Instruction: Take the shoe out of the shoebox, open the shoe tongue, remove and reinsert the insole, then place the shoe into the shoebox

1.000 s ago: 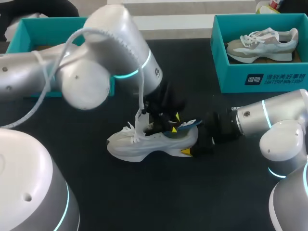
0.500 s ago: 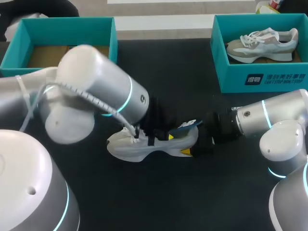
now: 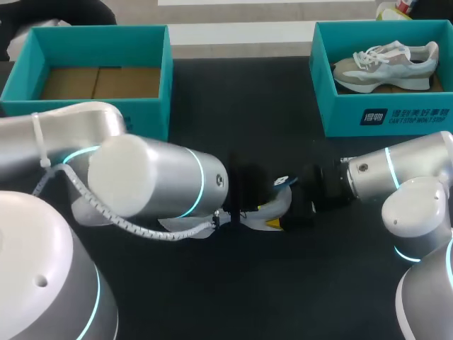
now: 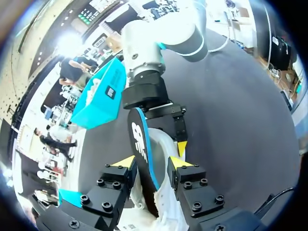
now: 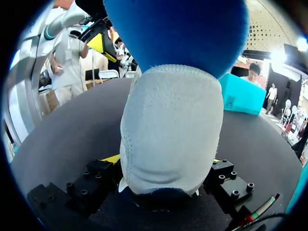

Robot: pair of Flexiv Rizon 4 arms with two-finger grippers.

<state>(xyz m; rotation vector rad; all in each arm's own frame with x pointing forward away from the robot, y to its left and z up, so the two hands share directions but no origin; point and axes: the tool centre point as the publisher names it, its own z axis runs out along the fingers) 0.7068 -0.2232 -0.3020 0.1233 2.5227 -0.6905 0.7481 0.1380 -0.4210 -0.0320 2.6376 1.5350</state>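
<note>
A white shoe lies on its sole on the black table, mid-table, mostly hidden under my left arm. My right gripper is shut on its heel; in the right wrist view the grey heel fills the gap between the fingers of the right gripper. A blue-edged insole sticks up out of the shoe's opening. In the left wrist view the insole stands between the yellow tips of my left gripper, which is part open around it just above the shoe.
An empty teal shoebox stands at the back left. A second teal box at the back right holds another shoe. My left arm's wrist lies low across the table's middle.
My left arm has swung over the shoe, hiding most of it, and the insole sits lower in the shoe. The right arm has not moved.
</note>
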